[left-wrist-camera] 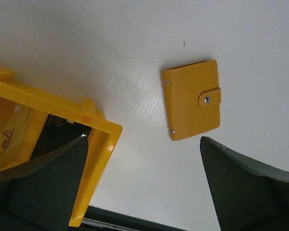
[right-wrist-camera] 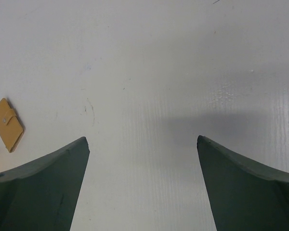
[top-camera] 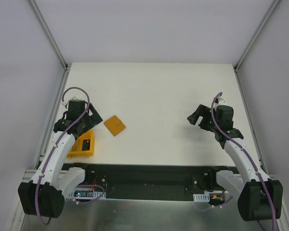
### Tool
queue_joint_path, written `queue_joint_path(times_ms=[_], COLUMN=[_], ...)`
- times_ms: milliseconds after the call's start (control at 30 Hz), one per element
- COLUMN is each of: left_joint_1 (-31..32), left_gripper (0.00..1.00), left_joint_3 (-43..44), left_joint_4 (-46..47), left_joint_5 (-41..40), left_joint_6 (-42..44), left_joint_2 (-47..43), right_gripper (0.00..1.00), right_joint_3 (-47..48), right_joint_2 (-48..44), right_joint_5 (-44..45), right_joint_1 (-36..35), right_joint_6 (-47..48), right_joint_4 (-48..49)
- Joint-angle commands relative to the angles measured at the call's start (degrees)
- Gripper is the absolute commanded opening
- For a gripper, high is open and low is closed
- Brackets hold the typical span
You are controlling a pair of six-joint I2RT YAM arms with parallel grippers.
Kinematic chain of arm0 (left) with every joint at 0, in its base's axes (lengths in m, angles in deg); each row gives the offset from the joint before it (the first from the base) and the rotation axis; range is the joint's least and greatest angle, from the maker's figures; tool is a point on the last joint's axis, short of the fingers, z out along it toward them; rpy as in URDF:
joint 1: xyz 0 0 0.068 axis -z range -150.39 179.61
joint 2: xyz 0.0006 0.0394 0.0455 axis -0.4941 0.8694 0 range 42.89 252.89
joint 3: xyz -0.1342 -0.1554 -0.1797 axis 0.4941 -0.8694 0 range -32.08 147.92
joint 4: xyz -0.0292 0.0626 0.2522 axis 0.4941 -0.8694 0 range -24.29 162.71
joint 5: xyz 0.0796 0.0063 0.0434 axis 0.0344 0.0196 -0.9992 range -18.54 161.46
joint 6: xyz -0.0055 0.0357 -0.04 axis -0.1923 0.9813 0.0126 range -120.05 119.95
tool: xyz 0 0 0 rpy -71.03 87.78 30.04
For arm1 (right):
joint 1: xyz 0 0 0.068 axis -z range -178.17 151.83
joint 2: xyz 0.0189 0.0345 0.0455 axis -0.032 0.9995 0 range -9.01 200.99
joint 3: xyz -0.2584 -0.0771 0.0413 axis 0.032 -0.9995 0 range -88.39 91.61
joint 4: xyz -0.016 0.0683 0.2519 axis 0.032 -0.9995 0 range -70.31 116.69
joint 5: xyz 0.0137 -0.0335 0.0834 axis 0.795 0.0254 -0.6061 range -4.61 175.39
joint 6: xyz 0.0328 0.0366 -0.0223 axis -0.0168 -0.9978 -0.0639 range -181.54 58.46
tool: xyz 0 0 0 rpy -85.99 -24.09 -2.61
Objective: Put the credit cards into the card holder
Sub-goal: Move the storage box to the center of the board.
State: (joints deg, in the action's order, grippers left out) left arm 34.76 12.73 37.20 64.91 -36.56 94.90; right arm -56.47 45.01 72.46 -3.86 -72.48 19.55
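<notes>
The card holder [top-camera: 114,125] lies flat and closed on the white table [top-camera: 159,91], in the left half of it, turned a little so that 1 corner points toward the arm bases. In the left wrist view its snap tab [left-wrist-camera: 209,97] is fastened over the edge, and 2 small rivets show along the opposite side.

Just beside the card holder, on the side of the left arm and a bit nearer to the bases, stands a yellow plastic bin [top-camera: 73,153]. The credit cards [left-wrist-camera: 58,137] lie inside this bin: 1 dark card and 1 tan card with print can be seen, and some pale edges at the far end; I cannot count them exactly.

The left gripper [top-camera: 79,123] hangs above the corner of the bin that faces the card holder. Its jaws stand wide apart and nothing is between them. 1 of its fingers [left-wrist-camera: 43,187] covers part of the bin.

The right gripper [top-camera: 200,119] is well apart from the card holder, on the other half of the table. It is also spread wide and grasps nothing, with only bare table under it.
</notes>
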Motion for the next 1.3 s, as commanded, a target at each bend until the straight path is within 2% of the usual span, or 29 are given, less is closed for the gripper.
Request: queue_joint_path(times_ms=[0,467,933,1267], left_joint_1=[-0.49,-0.84,-3.56,-4.36], left_gripper=[0.99,0.99,0.99,0.86], left_joint_3=[-1.31,0.53,4.83,11.34], left_joint_4=[0.78,2.11,7.82,10.11], left_joint_5=[-0.66,0.04,2.15,5.31], left_joint_6=[-0.58,2.32,3.2,3.73], left_joint_2=[0.64,10.74,19.26,27.61], right_gripper=[0.96,0.96,0.96,0.96], right_joint_3=[2.71,3.58,4.03,5.95], right_joint_2=[1.35,5.48,8.12,11.19], right_joint_5=[-0.08,0.8,2.73,4.67], right_joint_1=[0.24,0.16,0.24,0.24], right_joint_6=[0.65,0.92,1.71,3.38], right_joint_4=[0.64,0.46,0.46,-0.77])
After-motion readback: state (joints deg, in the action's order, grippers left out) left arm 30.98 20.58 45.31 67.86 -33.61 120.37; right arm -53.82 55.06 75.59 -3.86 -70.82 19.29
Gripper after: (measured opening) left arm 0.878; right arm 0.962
